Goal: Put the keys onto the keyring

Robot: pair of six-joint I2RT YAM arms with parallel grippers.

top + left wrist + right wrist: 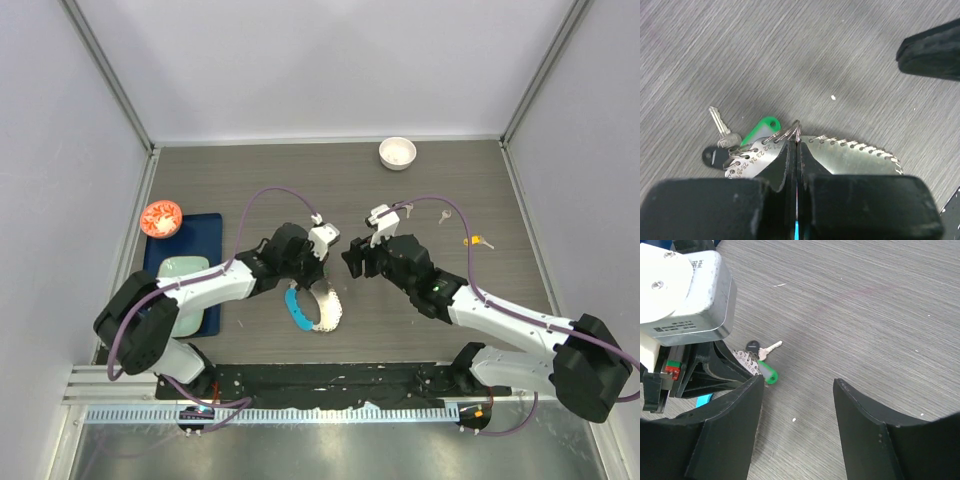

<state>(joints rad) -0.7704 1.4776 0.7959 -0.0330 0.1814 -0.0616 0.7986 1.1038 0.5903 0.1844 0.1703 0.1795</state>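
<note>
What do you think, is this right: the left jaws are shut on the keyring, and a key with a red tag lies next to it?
Not quite: the tag is green, not red. The left wrist view shows the green-tagged key next to the keyring, on which the left jaws are shut.

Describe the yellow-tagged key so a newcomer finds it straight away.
On the table's right side, beyond the right arm, three loose keys lie apart. The yellow-tagged key sits farthest right; its neighbour is plain silver.
</note>
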